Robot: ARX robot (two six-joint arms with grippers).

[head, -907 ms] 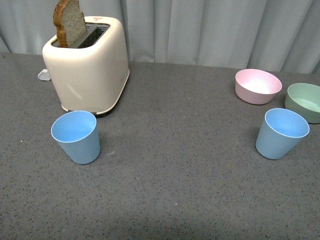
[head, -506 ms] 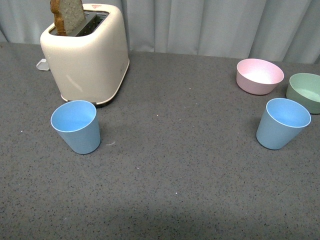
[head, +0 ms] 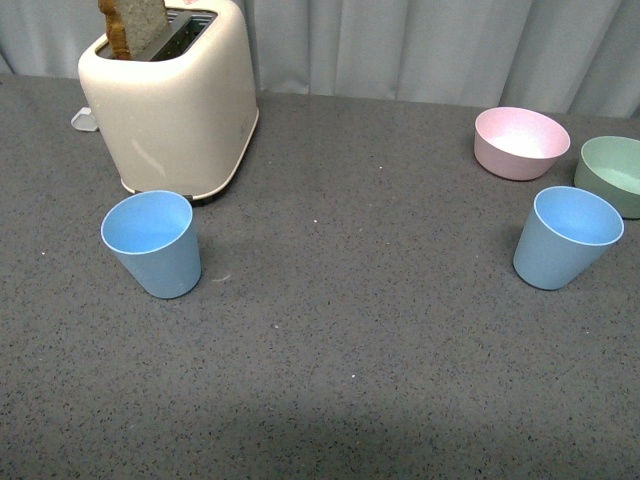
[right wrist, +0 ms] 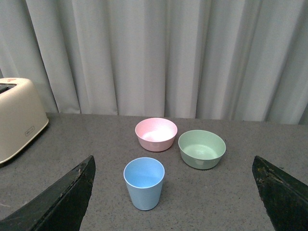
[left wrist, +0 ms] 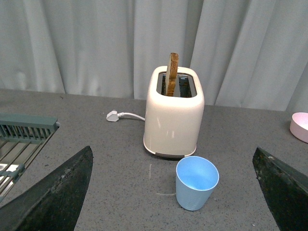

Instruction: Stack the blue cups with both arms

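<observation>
Two light blue cups stand upright and apart on the grey table. The left cup (head: 152,243) sits in front of the toaster and shows in the left wrist view (left wrist: 196,182). The right cup (head: 564,237) stands near the bowls and shows in the right wrist view (right wrist: 144,183). My left gripper (left wrist: 175,192) is open, its black fingers (left wrist: 57,192) wide apart, back from the left cup. My right gripper (right wrist: 173,195) is open, its fingers (right wrist: 281,192) wide apart, back from the right cup. Neither arm shows in the front view.
A cream toaster (head: 170,100) with a bread slice (head: 132,25) stands at the back left, its white plug (left wrist: 112,115) beside it. A pink bowl (head: 521,142) and a pale green bowl (head: 612,175) sit at the back right. A green rack (left wrist: 24,130) lies further left. Grey curtains hang behind.
The front view has tilted slightly, so the toaster, bowls and cups sit higher in the picture. The cups have not moved on the table.
</observation>
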